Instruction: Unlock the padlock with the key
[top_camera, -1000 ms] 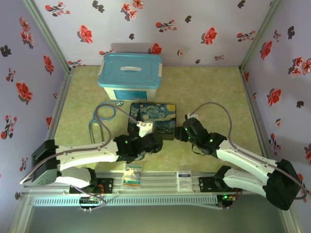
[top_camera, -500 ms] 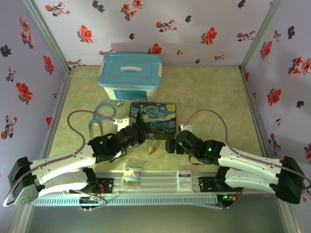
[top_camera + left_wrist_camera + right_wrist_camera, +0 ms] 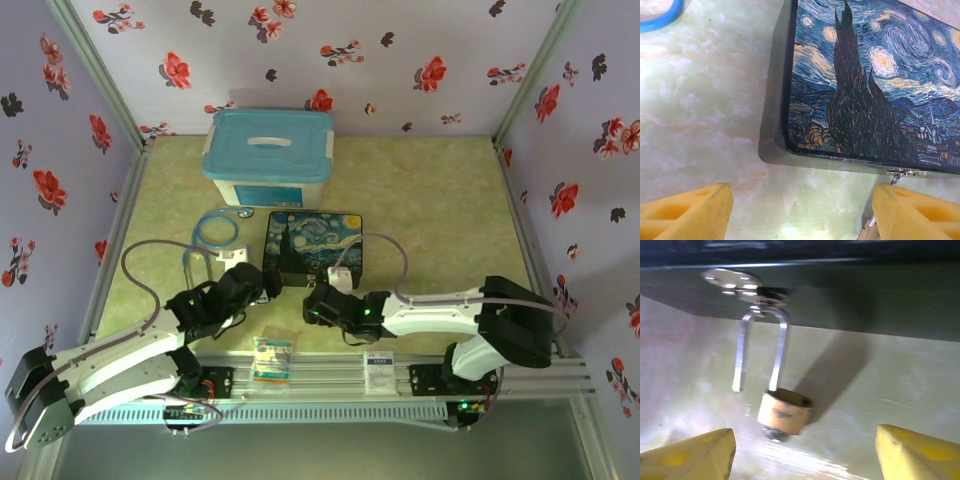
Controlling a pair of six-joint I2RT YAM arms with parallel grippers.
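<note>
The brass padlock (image 3: 785, 412) hangs by its silvery shackle (image 3: 762, 347) from the hasp on the front of the Starry-Night box (image 3: 315, 243). One shackle leg stands free of the body. A dark grey stub, apparently the key (image 3: 774, 434), sticks out of the padlock's underside, blurred. My right gripper (image 3: 802, 460) is open just in front of the padlock, its yellow fingertips (image 3: 690, 455) wide on either side and touching nothing. My left gripper (image 3: 802, 215) is open over bare table at the box's front left corner (image 3: 771, 150). In the top view the right gripper (image 3: 312, 303) covers most of the padlock.
A blue-lidded bin (image 3: 268, 155) stands behind the box. A blue looped tube (image 3: 215, 230) lies to the box's left. Two small packets (image 3: 272, 360) sit on the near rail. Papered walls close in the table on three sides.
My right gripper swung left from beside the box's right end to its front edge, over the padlock. My left gripper moved left along the box front.
</note>
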